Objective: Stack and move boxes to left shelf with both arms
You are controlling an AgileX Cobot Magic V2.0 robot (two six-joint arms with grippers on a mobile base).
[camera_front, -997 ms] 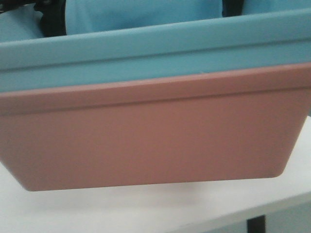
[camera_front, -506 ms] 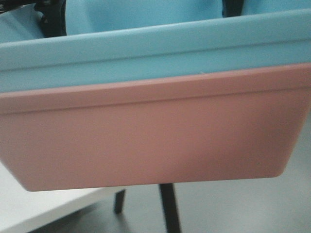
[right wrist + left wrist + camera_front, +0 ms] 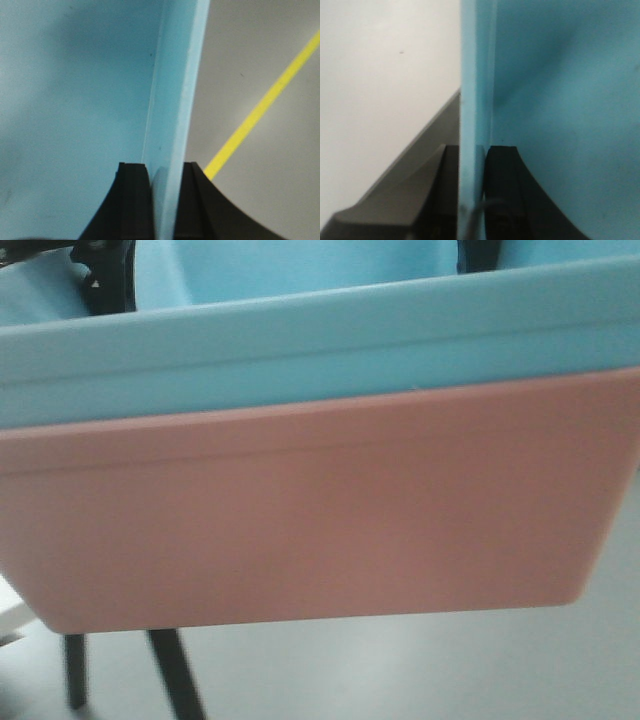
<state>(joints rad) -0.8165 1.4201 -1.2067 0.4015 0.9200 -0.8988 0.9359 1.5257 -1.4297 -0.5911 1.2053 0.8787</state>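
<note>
Left gripper (image 3: 474, 152): fingers pinch the sky-blue bin (image 3: 300, 350) wall, one inside, one outside. Blue bin sits nested in the salmon pink bin (image 3: 300, 520). Stack is off the ground above the grey floor (image 3: 400, 665), with dark legs (image 3: 170, 680) lower left. Right gripper (image 3: 162, 170): clamped on the blue wall likewise, yellow floor line (image 3: 260, 107) beyond.

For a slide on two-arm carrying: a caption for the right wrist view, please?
The right gripper clamps the blue box by its wall, above a grey floor with a yellow line.

Grey floor (image 3: 420, 665); yellow floor line (image 3: 260, 107); black legs (image 3: 176, 678); white surface (image 3: 380, 75).
</note>
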